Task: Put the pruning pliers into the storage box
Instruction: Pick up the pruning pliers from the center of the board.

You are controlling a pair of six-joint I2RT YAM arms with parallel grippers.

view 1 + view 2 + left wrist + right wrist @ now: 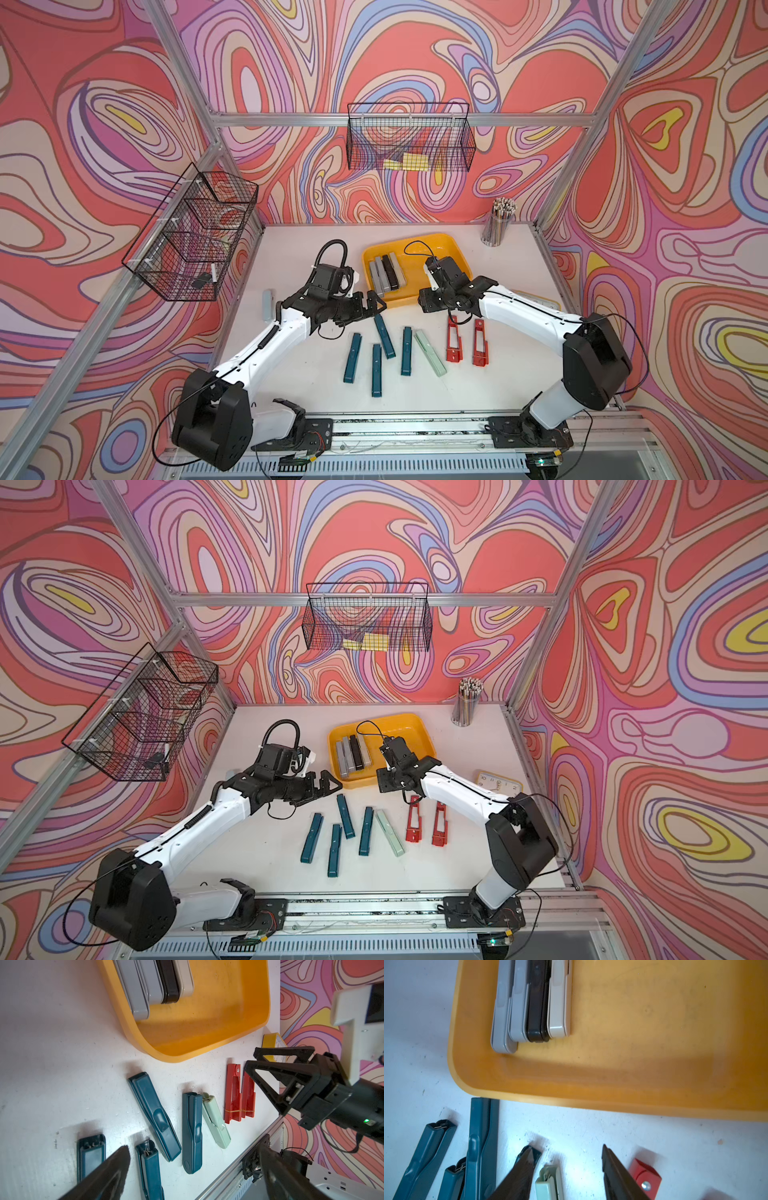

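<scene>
Four pruning pliers (387,274) in storage box (436,246), seven on table (511,365), left hand (379,302), right hand (251,1060) open.

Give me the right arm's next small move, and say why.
Probably lower the right gripper onto the mint pliers and close. Its jaws stand open and empty, the mint end shows between them in the right wrist view, and the storage box holds only four pliers, with the mint one lying out on the table.
</scene>
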